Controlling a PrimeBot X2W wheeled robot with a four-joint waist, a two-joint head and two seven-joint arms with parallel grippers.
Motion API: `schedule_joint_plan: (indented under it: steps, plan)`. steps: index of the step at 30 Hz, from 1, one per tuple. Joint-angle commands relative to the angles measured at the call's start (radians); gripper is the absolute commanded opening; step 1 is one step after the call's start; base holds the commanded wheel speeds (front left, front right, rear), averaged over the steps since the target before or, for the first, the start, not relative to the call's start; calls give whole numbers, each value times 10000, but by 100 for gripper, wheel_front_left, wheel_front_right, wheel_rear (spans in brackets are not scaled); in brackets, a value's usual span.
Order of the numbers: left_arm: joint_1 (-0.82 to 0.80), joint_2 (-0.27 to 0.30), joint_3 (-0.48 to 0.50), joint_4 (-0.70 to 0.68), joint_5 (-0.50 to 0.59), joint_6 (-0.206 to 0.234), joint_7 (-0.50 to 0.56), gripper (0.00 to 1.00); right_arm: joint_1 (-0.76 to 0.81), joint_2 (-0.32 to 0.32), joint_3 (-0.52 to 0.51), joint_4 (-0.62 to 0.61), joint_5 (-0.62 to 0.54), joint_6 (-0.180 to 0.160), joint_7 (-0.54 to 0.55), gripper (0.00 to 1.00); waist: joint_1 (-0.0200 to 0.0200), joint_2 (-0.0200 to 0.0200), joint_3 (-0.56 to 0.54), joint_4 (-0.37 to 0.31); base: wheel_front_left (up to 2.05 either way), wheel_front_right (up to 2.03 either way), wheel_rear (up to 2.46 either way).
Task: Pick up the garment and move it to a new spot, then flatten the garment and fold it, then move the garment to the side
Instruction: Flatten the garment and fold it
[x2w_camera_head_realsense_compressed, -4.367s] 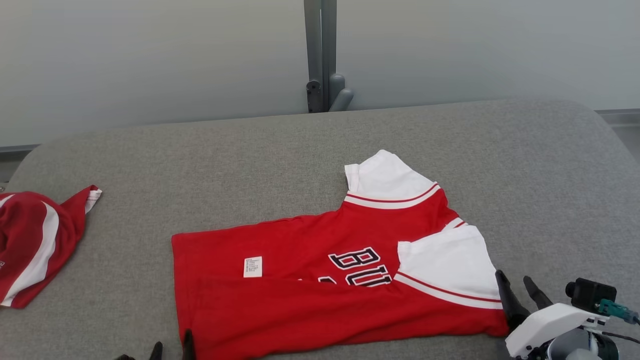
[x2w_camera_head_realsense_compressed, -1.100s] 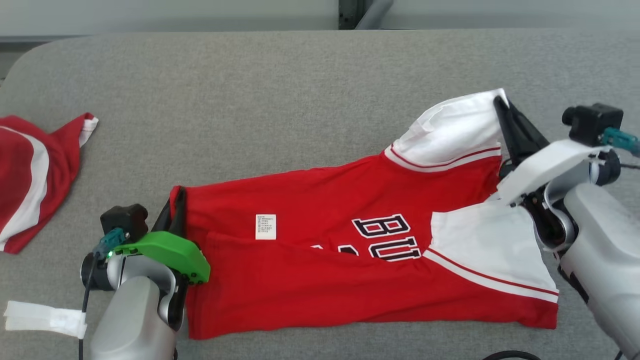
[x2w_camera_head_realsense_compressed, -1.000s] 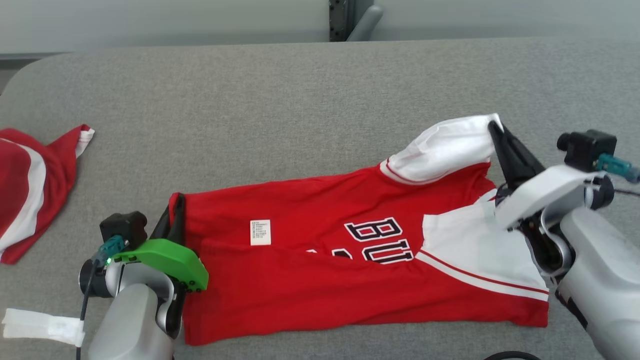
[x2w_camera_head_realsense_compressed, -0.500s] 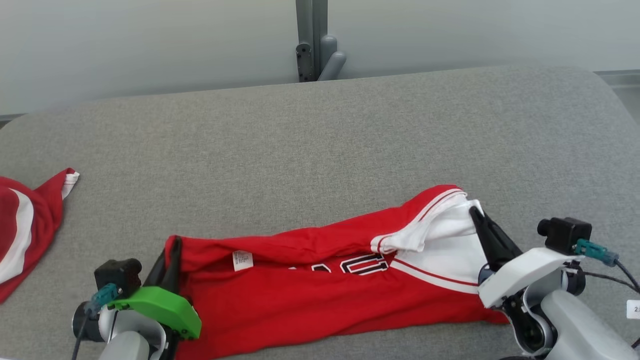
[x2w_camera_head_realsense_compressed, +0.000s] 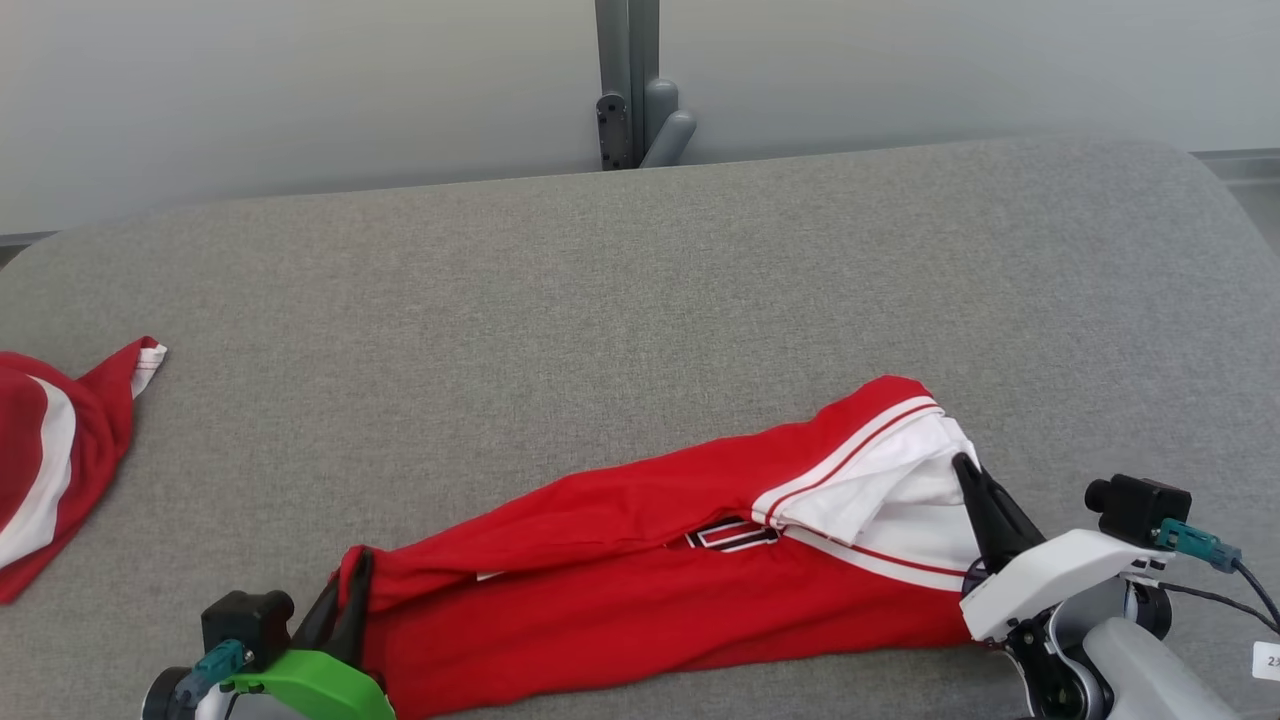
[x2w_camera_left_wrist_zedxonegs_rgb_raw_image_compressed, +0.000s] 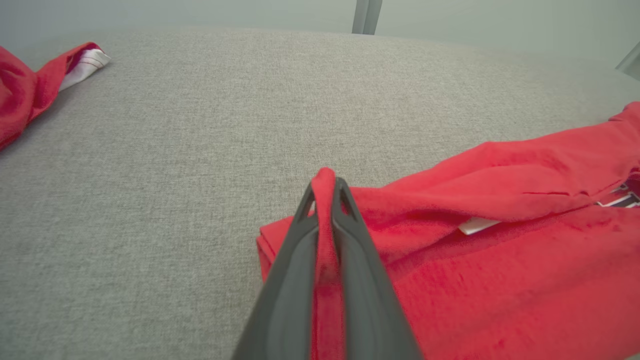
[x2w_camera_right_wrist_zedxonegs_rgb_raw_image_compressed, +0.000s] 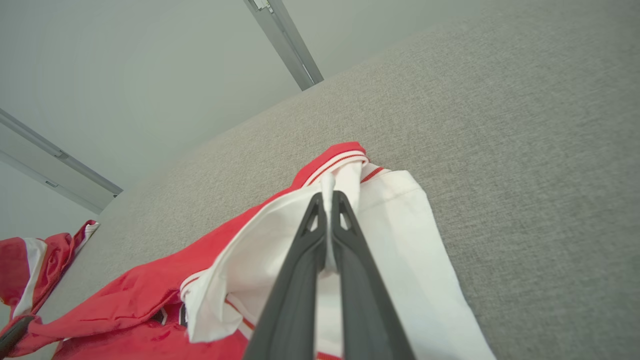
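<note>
Our left gripper (x2w_camera_head_realsense_compressed: 350, 575) pinches the red end of the garment (x2w_camera_head_realsense_compressed: 640, 600) and our right gripper (x2w_camera_head_realsense_compressed: 965, 475) its white sleeve (x2w_camera_head_realsense_compressed: 890, 490), so its long axis runs side to side between them along the near edge of the table (x2w_camera_head_realsense_compressed: 600, 300).

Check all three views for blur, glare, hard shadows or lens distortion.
Head view: soft even light, no glare, sharp on the red jersey. Left wrist view: wide-angle curves the grey surface; the left gripper looms large near the lens. Right wrist view: tilted horizon; the white sleeve in the right gripper is bright, not blown out.
</note>
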Motion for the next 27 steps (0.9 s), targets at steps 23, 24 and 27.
schedule_joint_plan:
  steps: [23, 24, 27]
  plan:
    - [1967, -1329, 2707, -1204, 1671, 62, 3, 100, 536, 373, -163, 260, -246, -11, -29, 0, 1, -1, -273, 19, 0, 0, 0]
    - [1997, -1442, 2813, -1289, 1768, 53, 1, 100, 563, 382, -154, 278, -274, -11, -29, 0, 1, -1, -294, 24, 0, 0, 0]
    - [2022, -1675, 3000, -1445, 2005, 34, 3, 100, 646, 344, -104, 413, -410, -11, -29, 0, 1, -1, -337, 34, 0, 0, 0]
